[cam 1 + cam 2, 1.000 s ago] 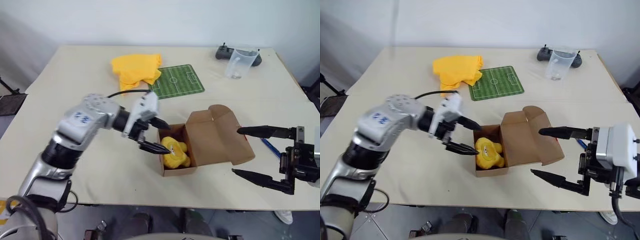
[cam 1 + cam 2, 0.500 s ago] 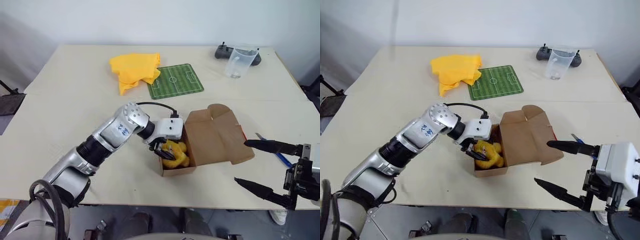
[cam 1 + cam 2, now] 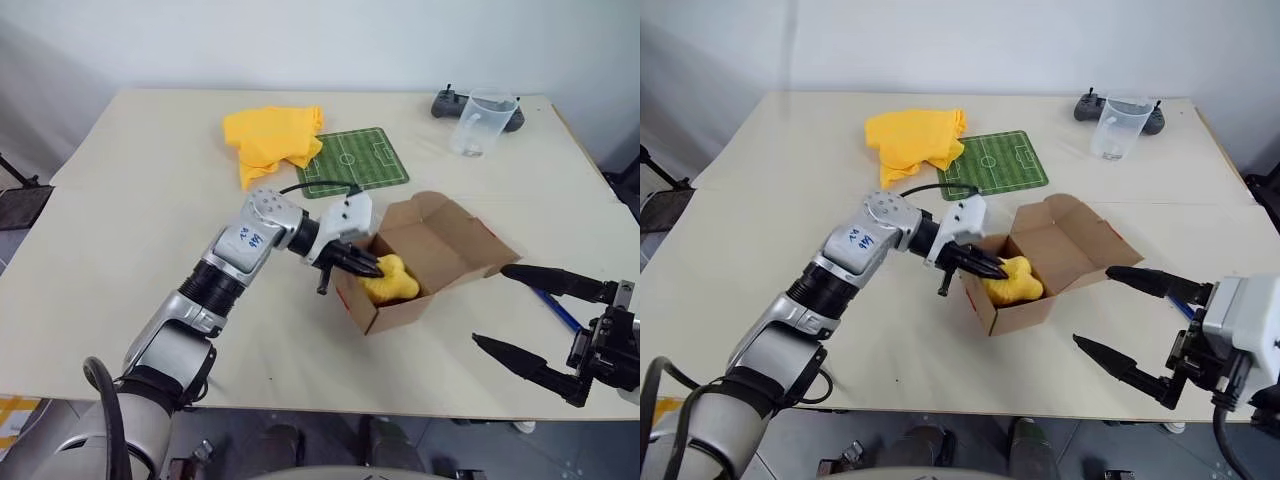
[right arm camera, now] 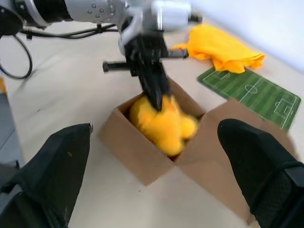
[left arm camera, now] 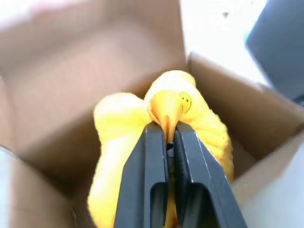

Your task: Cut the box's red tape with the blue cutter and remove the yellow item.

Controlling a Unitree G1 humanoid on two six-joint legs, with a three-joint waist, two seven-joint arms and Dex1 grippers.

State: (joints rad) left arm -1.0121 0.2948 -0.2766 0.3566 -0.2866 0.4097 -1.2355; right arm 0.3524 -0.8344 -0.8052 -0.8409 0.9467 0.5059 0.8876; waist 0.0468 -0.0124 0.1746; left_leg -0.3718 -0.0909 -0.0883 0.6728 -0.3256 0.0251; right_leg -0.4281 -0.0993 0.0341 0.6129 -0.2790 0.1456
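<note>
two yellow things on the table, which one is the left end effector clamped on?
The yellow item inside the box, pinched by the left end effector. The yellow cloth lies untouched beside the green mat.

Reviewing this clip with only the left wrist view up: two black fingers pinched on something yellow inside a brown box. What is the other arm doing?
Observer: The right gripper hangs open beside the box, touching nothing.
Operator: Is the yellow item out yet?
Observer: No, the yellow item sits inside the box, with the left gripper shut on it.
Operator: Where is the cutter?
Observer: The blue cutter lies on the table behind the right gripper.
</note>
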